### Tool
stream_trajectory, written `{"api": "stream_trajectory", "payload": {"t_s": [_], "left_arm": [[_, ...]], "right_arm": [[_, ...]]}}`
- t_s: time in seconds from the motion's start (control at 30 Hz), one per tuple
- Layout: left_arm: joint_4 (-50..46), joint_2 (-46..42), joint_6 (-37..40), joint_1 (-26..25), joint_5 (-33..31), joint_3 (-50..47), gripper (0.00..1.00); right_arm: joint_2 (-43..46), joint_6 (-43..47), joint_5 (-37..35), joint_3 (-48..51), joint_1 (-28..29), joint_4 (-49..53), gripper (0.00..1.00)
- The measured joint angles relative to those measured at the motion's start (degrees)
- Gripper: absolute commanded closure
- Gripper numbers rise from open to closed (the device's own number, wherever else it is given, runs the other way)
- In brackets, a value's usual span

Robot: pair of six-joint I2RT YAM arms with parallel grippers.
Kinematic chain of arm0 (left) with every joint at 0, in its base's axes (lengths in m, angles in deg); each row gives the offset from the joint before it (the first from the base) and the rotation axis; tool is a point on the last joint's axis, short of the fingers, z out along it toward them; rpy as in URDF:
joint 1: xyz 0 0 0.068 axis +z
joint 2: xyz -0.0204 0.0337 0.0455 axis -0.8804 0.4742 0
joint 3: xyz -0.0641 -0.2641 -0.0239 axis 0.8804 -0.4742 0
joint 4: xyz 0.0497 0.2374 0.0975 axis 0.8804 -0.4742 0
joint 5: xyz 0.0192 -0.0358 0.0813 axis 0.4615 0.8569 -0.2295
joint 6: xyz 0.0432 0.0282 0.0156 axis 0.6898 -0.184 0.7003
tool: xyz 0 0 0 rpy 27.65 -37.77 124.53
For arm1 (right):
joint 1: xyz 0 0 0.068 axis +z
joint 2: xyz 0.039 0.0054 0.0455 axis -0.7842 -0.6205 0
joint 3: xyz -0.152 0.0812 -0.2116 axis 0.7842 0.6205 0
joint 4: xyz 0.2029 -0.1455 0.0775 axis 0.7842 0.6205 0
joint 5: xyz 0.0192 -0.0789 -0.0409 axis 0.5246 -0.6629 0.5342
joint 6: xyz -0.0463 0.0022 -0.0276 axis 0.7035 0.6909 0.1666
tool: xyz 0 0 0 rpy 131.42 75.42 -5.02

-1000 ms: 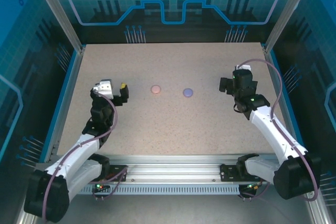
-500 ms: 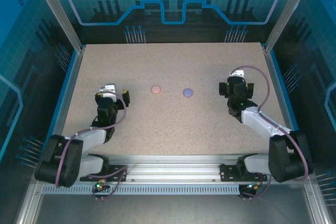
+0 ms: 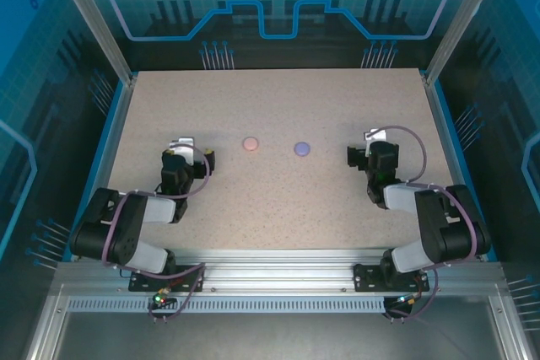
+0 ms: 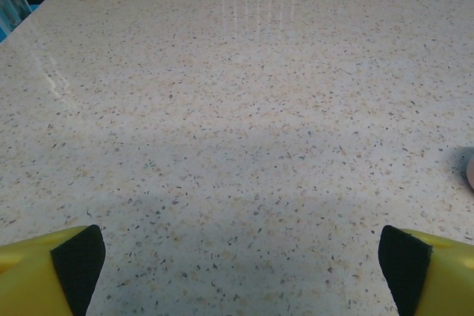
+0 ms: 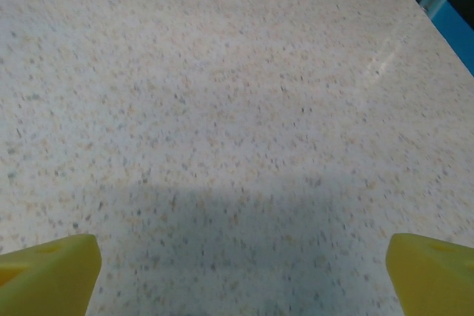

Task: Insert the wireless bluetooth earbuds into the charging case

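**Operator:** How do my grippers stand?

**Inspector:** Your left gripper (image 3: 192, 152) sits low over the left side of the table (image 3: 278, 208). Its jaws are spread wide with nothing between them. In its wrist view the black pads (image 4: 78, 266) sit at the two bottom corners, with bare speckled surface between. Your right gripper (image 3: 364, 147) sits low on the right side, its jaws just as wide and holding nothing.

**Operator:** And the earbuds?

**Inspector:** I cannot tell where the earbuds lie, nor which way their stems point or their long axis runs. What you can see is a pink disc (image 3: 250, 143) and a purplish disc (image 3: 302, 148). They lie flat near the table's middle, side by side on a left-to-right line, pink on the left, and they are not touching. Both lie between your grippers, clear of each. Both are round, so there is no long axis to record.
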Motion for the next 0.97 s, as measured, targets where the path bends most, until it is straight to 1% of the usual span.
{"api": "stream_trajectory", "payload": {"t_s": [0.07,0.17,0.33,0.47,0.8,0.97], "left_arm": [[-0.57,1.49,0.00,0.72,1.75,0.81,0.01],[-2.03,2.08,-0.04,1.95,4.44,2.71,0.01],[-5.07,2.10,-1.25,4.92,8.09,6.69,0.01],[-6.47,2.12,-2.19,6.23,10.05,7.13,0.01],[-7.23,2.23,-3.08,6.51,11.15,7.13,0.01],[-7.23,2.23,-3.08,6.51,11.52,7.13,0.01]], "right_arm": [[-0.61,-0.02,3.19,0.22,-1.62,-1.84,0.00],[-0.68,-0.02,6.32,0.42,-2.01,-3.30,0.00],[-0.68,-0.02,8.48,0.42,-2.01,-4.22,0.00],[-0.68,-0.02,8.87,0.42,-2.01,-4.59,0.00],[-0.70,0.42,9.25,0.42,-1.86,-5.01,0.00],[-0.70,0.63,12.31,0.42,-2.36,-4.92,0.00]]}}
